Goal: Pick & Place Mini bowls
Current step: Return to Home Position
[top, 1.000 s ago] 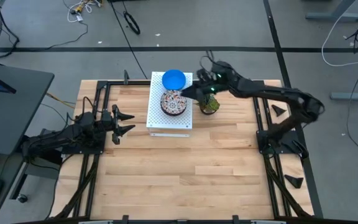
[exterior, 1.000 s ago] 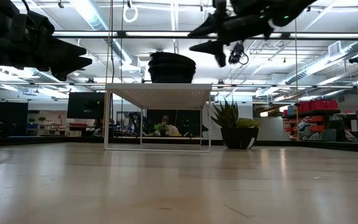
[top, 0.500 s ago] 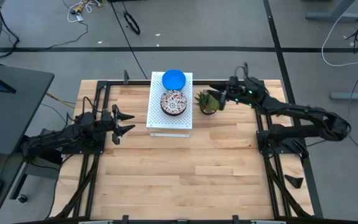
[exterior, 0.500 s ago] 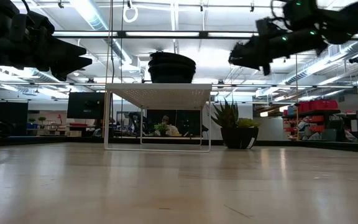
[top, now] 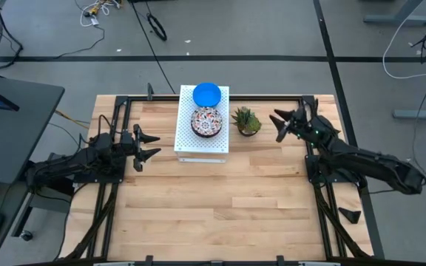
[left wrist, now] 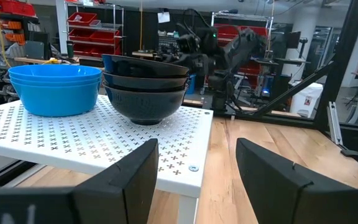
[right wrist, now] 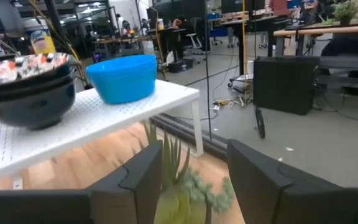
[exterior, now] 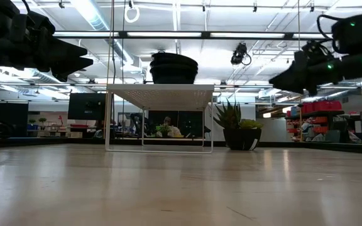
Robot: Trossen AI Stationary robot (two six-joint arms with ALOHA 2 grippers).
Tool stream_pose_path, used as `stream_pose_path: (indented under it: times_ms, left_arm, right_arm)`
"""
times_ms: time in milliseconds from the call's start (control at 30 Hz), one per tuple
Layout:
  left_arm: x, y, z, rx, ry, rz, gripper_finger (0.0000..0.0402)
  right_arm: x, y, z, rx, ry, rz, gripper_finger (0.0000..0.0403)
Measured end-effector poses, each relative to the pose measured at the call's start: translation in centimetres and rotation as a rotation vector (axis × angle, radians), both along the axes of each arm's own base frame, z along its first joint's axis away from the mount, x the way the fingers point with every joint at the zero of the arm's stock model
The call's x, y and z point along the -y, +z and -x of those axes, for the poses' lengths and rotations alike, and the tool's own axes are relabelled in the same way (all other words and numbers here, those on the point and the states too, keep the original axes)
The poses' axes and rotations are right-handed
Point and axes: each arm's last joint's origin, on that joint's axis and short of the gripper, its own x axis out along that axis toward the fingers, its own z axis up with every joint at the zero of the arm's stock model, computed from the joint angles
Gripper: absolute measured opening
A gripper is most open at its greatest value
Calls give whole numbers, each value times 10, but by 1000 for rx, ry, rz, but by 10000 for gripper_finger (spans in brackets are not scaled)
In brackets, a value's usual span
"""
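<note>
Right pincer (top: 281, 125): released, empty — right of centre, past the plant (top: 247, 121), clear of shelf (top: 202, 150).
Left pincer (top: 148, 145): released, idle, left of shelf.
Patterned bowls (top: 206, 122): nested on shelf, upper centre — probably saves room.
Blue bowls (top: 207, 94): own stack, just up-frame.

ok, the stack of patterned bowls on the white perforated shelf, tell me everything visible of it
The stack of patterned bowls is three round bowls nested upright, glossy dark outside, red-and-blue floral on white inside. It stands on the white perforated shelf beside the bright blue bowls; whether they touch is unclear. The left gripper and right gripper are both open, clear of it.
</note>
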Motion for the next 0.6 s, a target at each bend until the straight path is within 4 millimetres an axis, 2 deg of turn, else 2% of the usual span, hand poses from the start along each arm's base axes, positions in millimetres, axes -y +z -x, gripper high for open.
stream_pose_path:
  times_ms: [100,200,600]
  left_arm:
    - [0,0,0,0,0,0,220]
    - [0,0,0,0,0,0,220]
    - [0,0,0,0,0,0,220]
  right_arm:
    - [-5,-12,7,10,-2,-7,182]
    - [-8,-15,11,-28,-4,-23,182]
    - [-18,4,24,117,-3,92,182]
